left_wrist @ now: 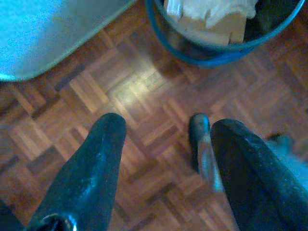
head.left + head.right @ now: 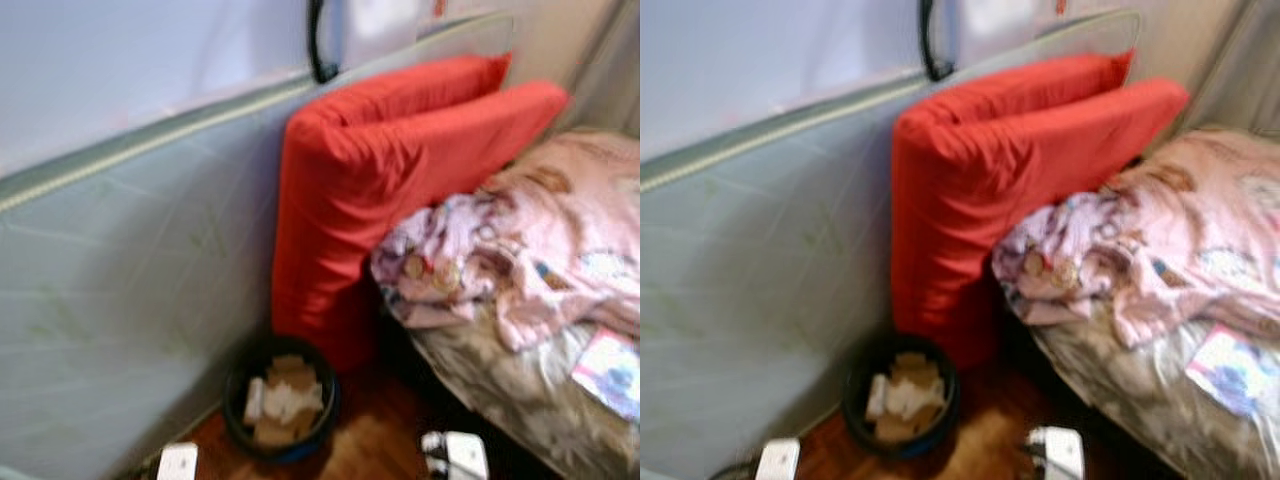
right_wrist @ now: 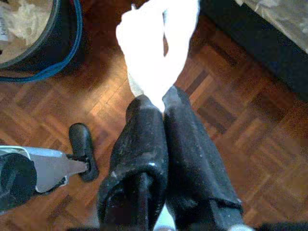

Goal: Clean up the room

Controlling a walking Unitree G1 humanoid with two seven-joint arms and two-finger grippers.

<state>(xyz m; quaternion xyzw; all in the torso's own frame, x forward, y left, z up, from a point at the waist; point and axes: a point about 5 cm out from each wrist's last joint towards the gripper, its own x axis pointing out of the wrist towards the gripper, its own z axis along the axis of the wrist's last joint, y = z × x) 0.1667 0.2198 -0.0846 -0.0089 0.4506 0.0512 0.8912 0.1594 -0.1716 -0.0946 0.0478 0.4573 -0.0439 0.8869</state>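
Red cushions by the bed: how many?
2. One cushion stands in front, against the bed's head end above the bin; the second leans behind it against the grey panel. More could be hidden behind.

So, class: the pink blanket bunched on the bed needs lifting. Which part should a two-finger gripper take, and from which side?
Judging by its pose, pinch the raised crumpled fold of the pink blanket nearest the red cushion, coming from above. That bunched ridge stands proud of the bed, so the fingers can close around it. The flat spread part offers nothing to pinch.
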